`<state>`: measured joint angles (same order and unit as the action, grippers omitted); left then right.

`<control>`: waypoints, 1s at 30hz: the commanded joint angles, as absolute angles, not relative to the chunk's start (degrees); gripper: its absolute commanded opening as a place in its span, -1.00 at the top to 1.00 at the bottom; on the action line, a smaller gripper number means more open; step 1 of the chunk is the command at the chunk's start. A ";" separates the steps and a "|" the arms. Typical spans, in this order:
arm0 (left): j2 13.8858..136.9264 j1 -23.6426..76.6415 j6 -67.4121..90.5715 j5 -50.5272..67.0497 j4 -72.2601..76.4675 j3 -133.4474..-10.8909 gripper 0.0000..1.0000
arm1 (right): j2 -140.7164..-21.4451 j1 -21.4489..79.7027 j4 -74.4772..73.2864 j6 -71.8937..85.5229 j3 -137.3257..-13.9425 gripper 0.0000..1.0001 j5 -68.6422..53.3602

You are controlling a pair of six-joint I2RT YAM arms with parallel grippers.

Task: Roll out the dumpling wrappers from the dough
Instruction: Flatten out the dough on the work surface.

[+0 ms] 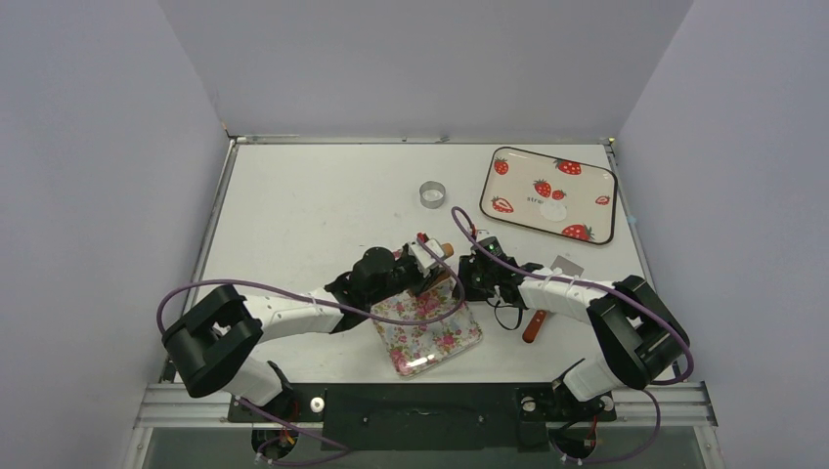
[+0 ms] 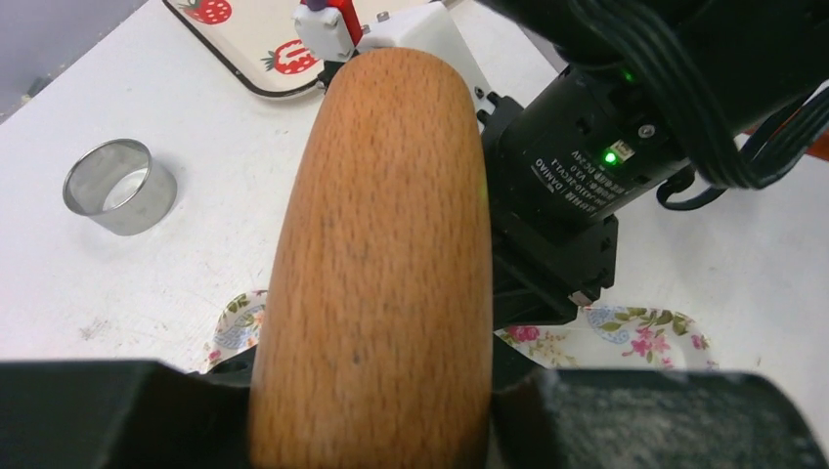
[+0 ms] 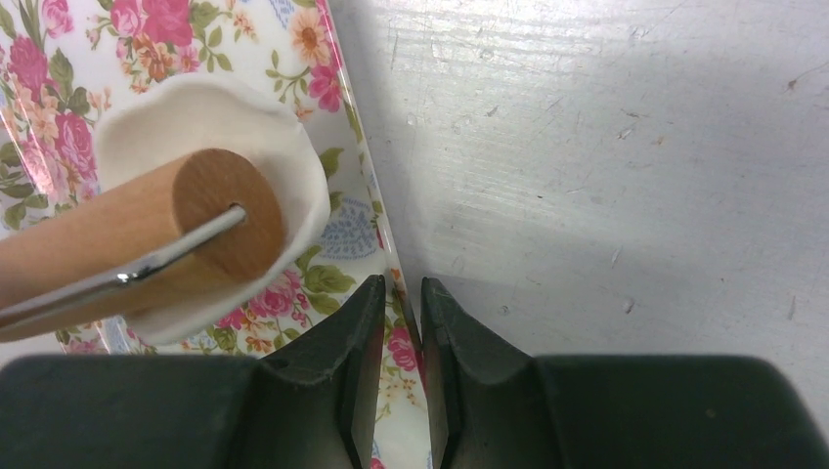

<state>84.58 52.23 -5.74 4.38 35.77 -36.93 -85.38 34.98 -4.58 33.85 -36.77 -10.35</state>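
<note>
The dough [image 3: 210, 122] lies as a flattened white patch on the floral tray [image 3: 147, 39], with the end of the brown wooden roller [image 3: 225, 210] resting on it. My left gripper [image 2: 371, 415] is shut on the roller [image 2: 381, 244], which runs forward over the tray [image 1: 430, 337]. My right gripper [image 3: 401, 293] is shut on the tray's right rim, one finger on each side of it. One round white dumpling wrapper [image 1: 553, 210] lies on the strawberry tray [image 1: 518, 191]. From above, my left gripper hides the dough.
A silver metal ring [image 1: 432, 193] [image 2: 119, 186] stands on the table behind the floral tray. A spatula with a red handle [image 1: 534, 324] lies under my right arm. The strawberry tray sits at the back right, near the table's edge.
</note>
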 commanded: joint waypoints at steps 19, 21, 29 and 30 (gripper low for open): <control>81.56 51.76 -31.09 6.99 42.74 -30.02 1.00 | -85.51 35.56 -10.32 32.78 -36.75 0.58 -8.03; 83.45 52.32 -30.84 8.82 41.72 -28.33 1.00 | -85.66 35.56 -10.66 32.72 -37.05 0.52 -8.12; 82.30 54.58 -38.01 11.94 44.92 -20.31 1.00 | -83.36 35.43 -12.90 32.45 -38.46 0.31 -7.56; 81.62 55.09 -38.55 11.73 45.36 -20.17 1.00 | -82.87 35.43 -13.27 32.48 -38.74 0.31 -7.60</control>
